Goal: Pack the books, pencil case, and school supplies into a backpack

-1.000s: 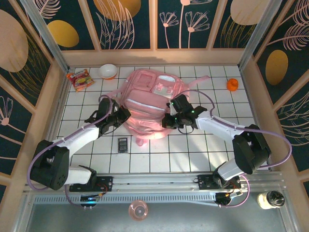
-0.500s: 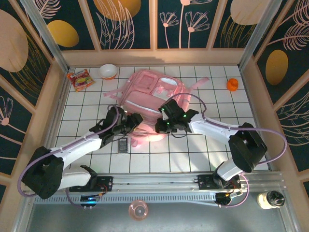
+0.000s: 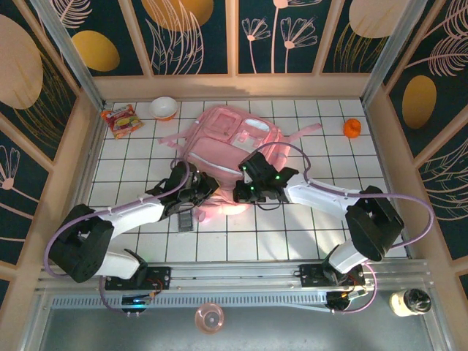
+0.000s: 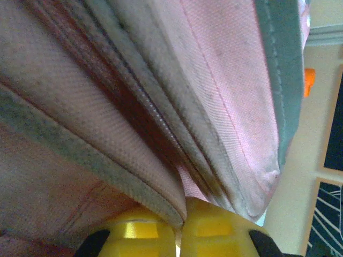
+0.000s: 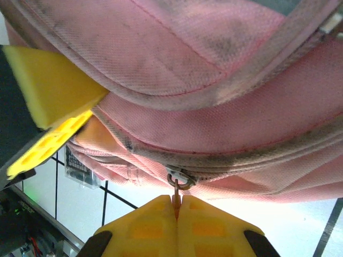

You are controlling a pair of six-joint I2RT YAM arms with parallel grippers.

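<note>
From above, the large soft pink backpack (image 3: pixel 228 142) lies on the white tiled table (image 3: pixel 329 227), a little above the middle of the frame. Its straps spread to the upper right and left. The left gripper (image 3: pixel 207 196) sits at the backpack's lower left edge and the right gripper (image 3: pixel 242 194) at its lower edge, the two close together. This view does not show whether either is clamped. The small dark grey rectangular calculator (image 3: pixel 186 220) lies on the tiles just below the left arm, beside the bag's lower left corner. A red-and-yellow snack packet (image 3: pixel 119 120) and a small white bowl (image 3: pixel 164 107) lie at the upper left. A small orange object (image 3: pixel 352 128) sits at the upper right, well apart from the bag.

In the left wrist view, the left gripper (image 4: pixel 180 227) at the bottom centre is clenched. Its two yellow fingers (image 4: pixel 136 233) are pressed together on a grey-piped fold of the backpack (image 4: pixel 225 91), whose fabric rises across the frame. The orange object (image 4: pixel 309 81) shows at the right edge.

In the right wrist view, the right gripper (image 5: pixel 176 211) at the bottom centre is clamped tight on the thin metal zipper pull (image 5: pixel 178 184) hanging from a seam of the backpack (image 5: pixel 225 118). At the left, the left gripper's yellow fingers (image 5: pixel 51 80) pinch the bag's edge. The calculator (image 5: pixel 80 167) lies on the tiles at the lower left, partly under the fabric.
</note>
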